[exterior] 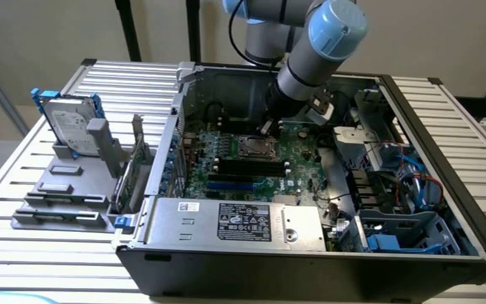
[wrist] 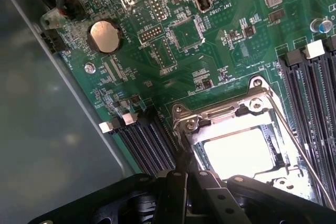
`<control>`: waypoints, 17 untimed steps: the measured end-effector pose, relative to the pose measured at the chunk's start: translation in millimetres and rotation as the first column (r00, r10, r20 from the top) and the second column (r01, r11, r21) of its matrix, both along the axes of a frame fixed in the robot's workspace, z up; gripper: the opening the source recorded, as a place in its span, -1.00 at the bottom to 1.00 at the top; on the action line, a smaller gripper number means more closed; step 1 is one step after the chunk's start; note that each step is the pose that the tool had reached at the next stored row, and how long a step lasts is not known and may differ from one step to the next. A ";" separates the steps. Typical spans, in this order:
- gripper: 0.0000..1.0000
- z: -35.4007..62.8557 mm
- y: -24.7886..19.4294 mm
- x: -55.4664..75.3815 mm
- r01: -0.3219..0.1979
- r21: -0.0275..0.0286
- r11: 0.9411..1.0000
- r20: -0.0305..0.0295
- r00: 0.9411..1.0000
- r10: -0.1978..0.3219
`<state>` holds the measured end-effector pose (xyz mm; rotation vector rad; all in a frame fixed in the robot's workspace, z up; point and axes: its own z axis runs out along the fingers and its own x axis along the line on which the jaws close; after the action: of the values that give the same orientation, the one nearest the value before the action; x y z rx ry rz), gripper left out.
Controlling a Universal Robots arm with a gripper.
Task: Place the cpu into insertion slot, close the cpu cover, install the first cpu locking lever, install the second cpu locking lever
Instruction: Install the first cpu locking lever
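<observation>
- We see our gripper [exterior: 267,128] above the frame's middle, fingers squeezed together beside a thin lever [wrist: 181,145].
- The cpu [wrist: 239,150] sits under the cpu cover [wrist: 231,121].
- We think the lever is stiff and springy; push near its end.

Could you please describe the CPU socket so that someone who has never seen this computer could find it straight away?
Look inside the open black computer case at the green motherboard. Just beyond the row of long black memory slots, under the arm's gripper, sits the insertion slot. Unlike its long, narrow neighbours, it is square, with the grey metal cpu cover framing the pale, shiny cpu.
</observation>
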<state>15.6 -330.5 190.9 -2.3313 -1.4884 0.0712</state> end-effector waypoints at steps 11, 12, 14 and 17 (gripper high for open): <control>-0.79 11.6 -1.6 2.2 -0.007 0.009 1.000 0.000 1.000 0.007; -0.79 13.4 -1.9 0.9 -0.008 0.009 1.000 0.000 1.000 0.008; -0.79 15.7 -1.9 -3.7 -0.008 0.009 1.000 0.000 1.000 0.008; -0.79 19.4 -1.9 -11.4 -0.010 0.008 1.000 0.000 1.000 0.010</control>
<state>4.3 -332.5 210.3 -2.3173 -1.4975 0.0674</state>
